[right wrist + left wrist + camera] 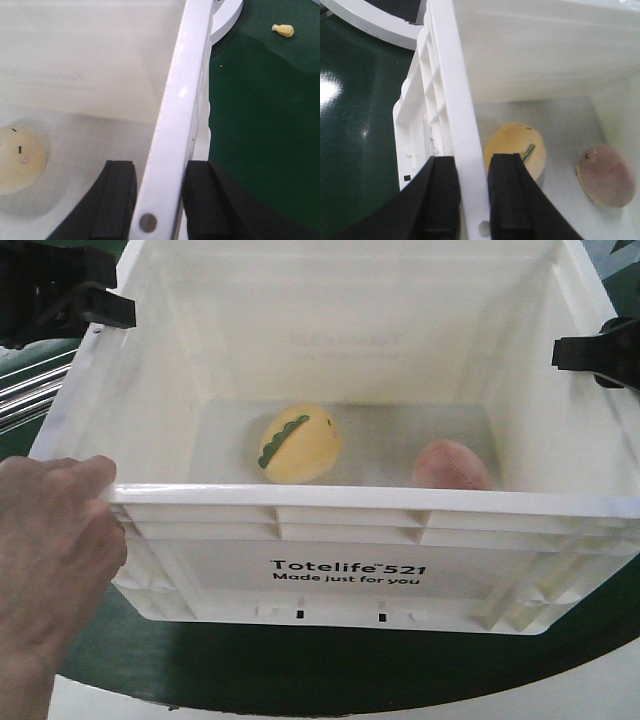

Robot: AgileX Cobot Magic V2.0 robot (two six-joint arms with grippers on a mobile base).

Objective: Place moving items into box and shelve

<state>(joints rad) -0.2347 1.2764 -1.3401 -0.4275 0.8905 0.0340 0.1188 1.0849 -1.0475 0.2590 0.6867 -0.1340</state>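
The white box (pixel 350 498) printed "Totelife 521" stands on a dark green surface. Both moving items lie on its floor: the pale yellow egg with a green scalloped stripe (pixel 298 444) left of centre and the reddish-brown egg (pixel 452 466) to the right. My left gripper (pixel 472 172) is shut on the box's left wall rim (pixel 452 100), one finger inside and one outside, with the yellow egg (pixel 512 142) and the reddish egg (pixel 606 175) beyond. My right gripper (pixel 160 175) clamps the right wall rim (pixel 185 90) the same way. One washed-out egg (pixel 17 160) shows inside.
A person's hand (pixel 50 540) rests against the box's near left corner. A small yellow object (pixel 283 30) lies on the green surface to the right of the box. Shiny metal rods (pixel 30 390) run at the left. White curved edges border the green surface (pixel 300 670).
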